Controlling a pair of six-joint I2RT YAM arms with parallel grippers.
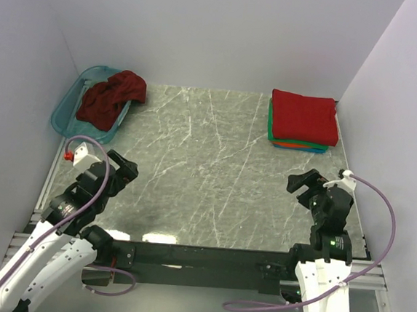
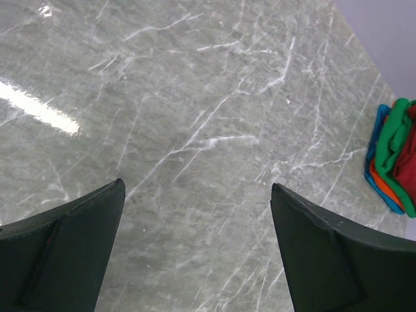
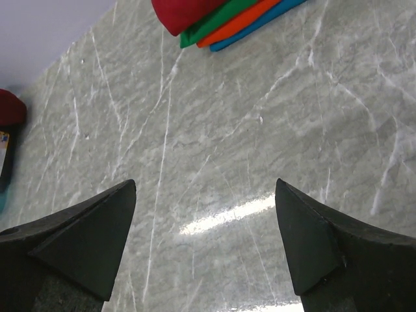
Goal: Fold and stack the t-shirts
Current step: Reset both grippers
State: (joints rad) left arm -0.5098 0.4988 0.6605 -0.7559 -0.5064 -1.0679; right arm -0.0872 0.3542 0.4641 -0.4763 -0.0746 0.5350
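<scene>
Closest to us, two arms sit at the near edge of the worktop [image 1: 208,163], which is grey-green stone with thin white lines. The left arm [image 1: 73,202] is white and black, and a purple cable [image 1: 96,183] loops over it. The left jaws are wide apart and hold nothing. In the left wrist view two dark fingers [image 2: 65,253] show at the bottom corners, with only bare stone between them. The right arm [image 1: 330,225] stands on the other side. The right jaws are wide apart too, and nothing is in them. In the right wrist view the dark fingers [image 3: 78,240] frame bare stone and a bright streak of light. Both arms point toward the back. Far off at the back right, near the wall corner, lies a neat stack [image 1: 302,124] of folded t-shirts. The bright red t-shirt [image 1: 303,115] is on top. Under it peeks a green t-shirt [image 2: 392,140], then an orange-red t-shirt [image 2: 382,183], and a blue t-shirt [image 2: 373,146] is at the bottom. Far off at the back left is a see-through teal basket [image 1: 65,110]. A dark maroon t-shirt [image 1: 110,98] lies in it, all scrunched up and not folded. Part of it hangs over the basket's rim, on the side toward the middle of the worktop. The stack and the basket are well apart.
</scene>
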